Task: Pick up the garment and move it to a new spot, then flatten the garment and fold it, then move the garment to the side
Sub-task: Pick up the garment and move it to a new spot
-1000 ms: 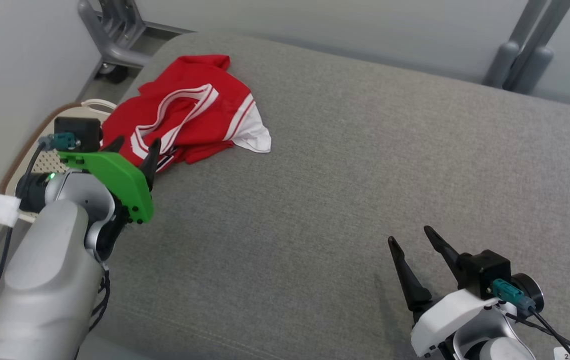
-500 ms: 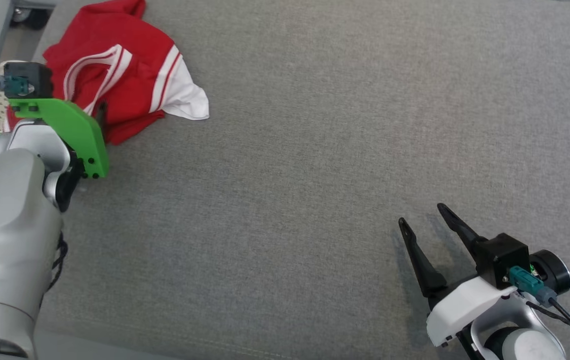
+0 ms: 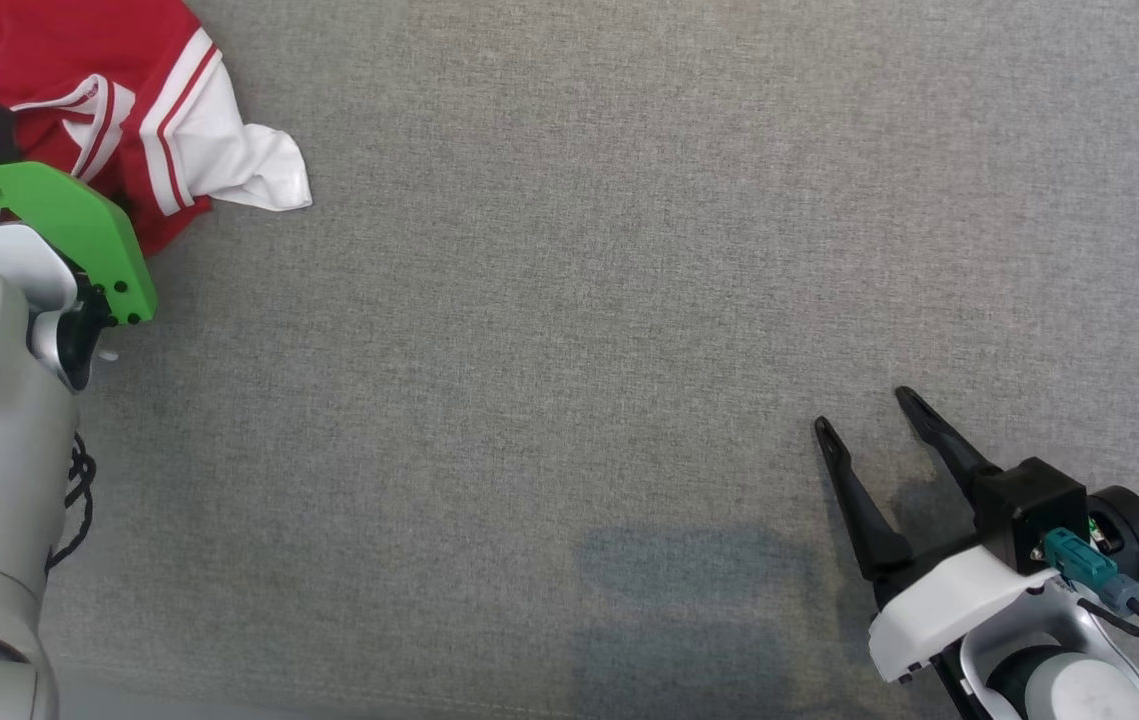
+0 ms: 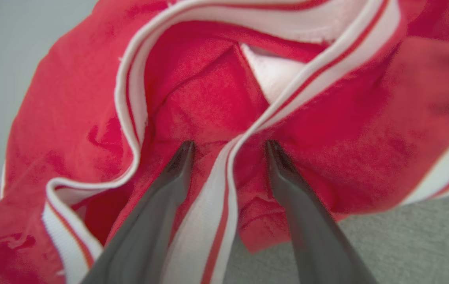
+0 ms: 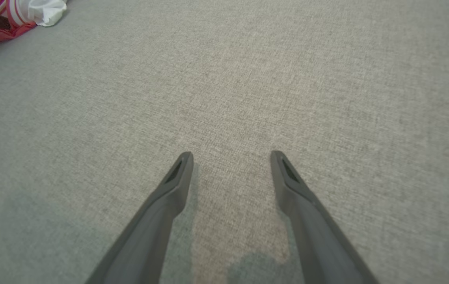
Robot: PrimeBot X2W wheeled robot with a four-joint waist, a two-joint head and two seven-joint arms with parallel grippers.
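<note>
On the grey cushion (image 3: 569, 300), left gripper (image 4: 229, 144) spread astride the garment (image 4: 192, 94); right gripper (image 3: 863, 410) spread, well apart.

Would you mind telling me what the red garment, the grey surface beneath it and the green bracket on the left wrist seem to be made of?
Garment: likely a soft, matte knit, since it drapes in loose folds and has ribbed white trim. Grey surface: woven upholstery-like cloth, matte, with a visible weave. Green bracket: probably rigid plastic, smooth, flat with screw holes.
</note>
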